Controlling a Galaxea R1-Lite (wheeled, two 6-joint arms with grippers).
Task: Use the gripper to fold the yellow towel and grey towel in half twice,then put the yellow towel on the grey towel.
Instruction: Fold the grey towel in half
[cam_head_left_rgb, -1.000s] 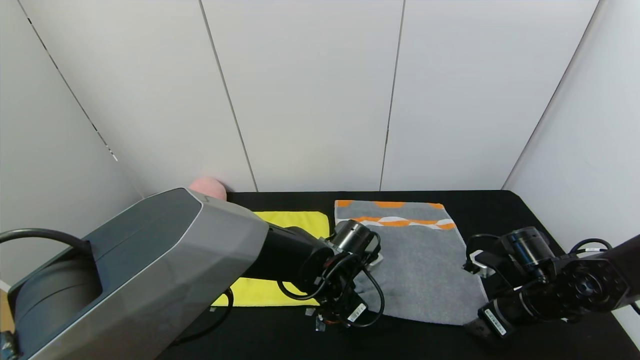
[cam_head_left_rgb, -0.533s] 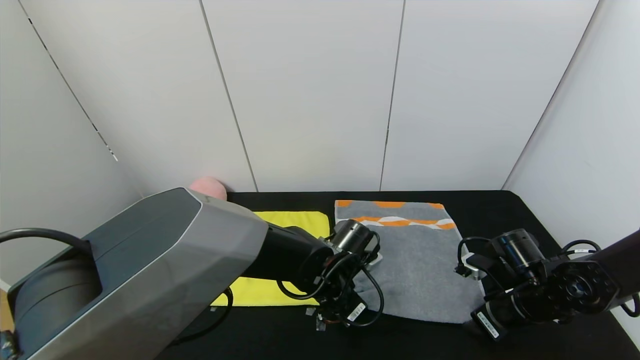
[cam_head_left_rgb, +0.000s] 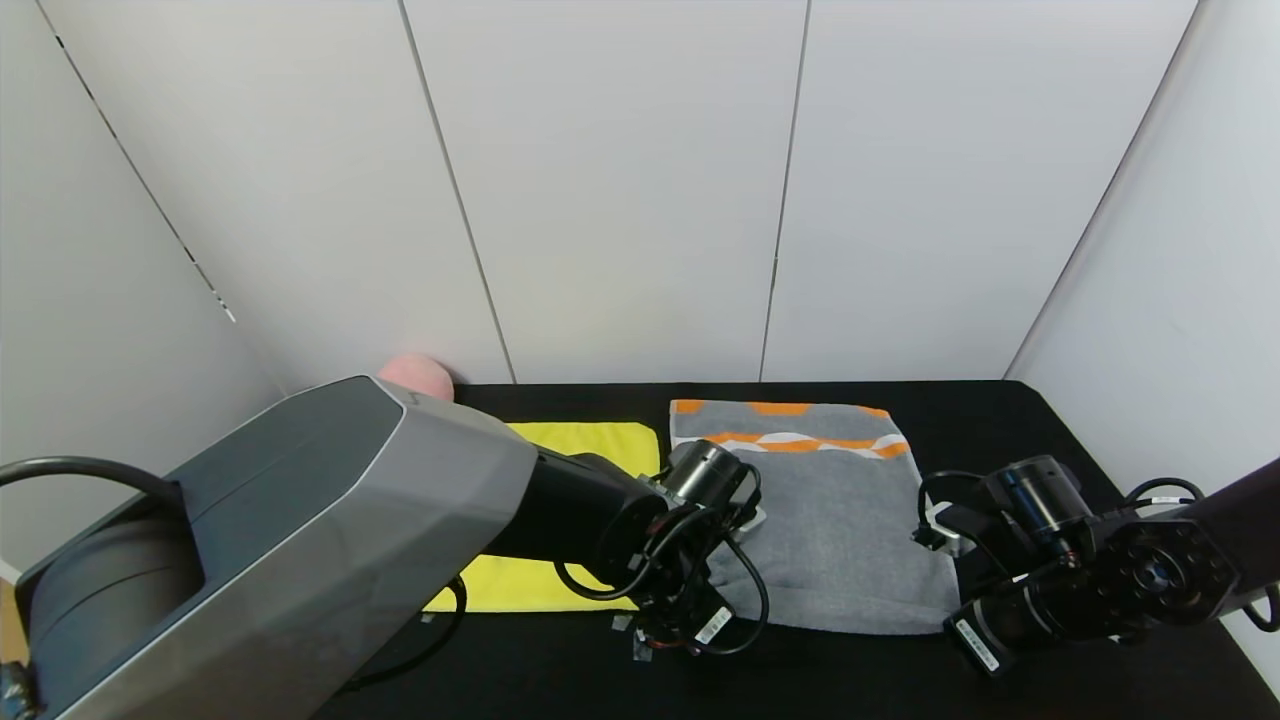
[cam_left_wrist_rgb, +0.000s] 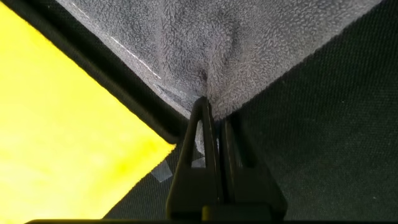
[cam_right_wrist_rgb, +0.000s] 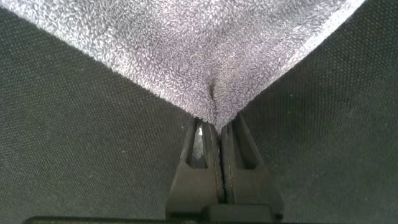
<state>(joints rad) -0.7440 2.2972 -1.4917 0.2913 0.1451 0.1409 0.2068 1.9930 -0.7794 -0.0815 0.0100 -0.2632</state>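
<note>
The grey towel (cam_head_left_rgb: 835, 520) lies on the black table, its orange-and-white band at the far end. My left gripper (cam_left_wrist_rgb: 214, 115) is shut on the towel's near left corner (cam_left_wrist_rgb: 211, 56), and the cloth bunches at the fingertips. My right gripper (cam_right_wrist_rgb: 216, 124) is shut on the near right corner (cam_right_wrist_rgb: 211, 68). In the head view both wrists sit at the towel's near edge, left (cam_head_left_rgb: 700, 500) and right (cam_head_left_rgb: 1030, 500). The yellow towel (cam_head_left_rgb: 590, 440) lies flat to the left of the grey one, mostly hidden by my left arm; it also shows in the left wrist view (cam_left_wrist_rgb: 56, 137).
A pink plush peach (cam_head_left_rgb: 418, 374) sits at the table's far left corner against the wall. White wall panels close in the back and sides. A scrap of clear tape (cam_left_wrist_rgb: 163, 171) lies on the table by the yellow towel's corner.
My right gripper has closed on the grey towel's near right corner. The left arm has barely moved.
</note>
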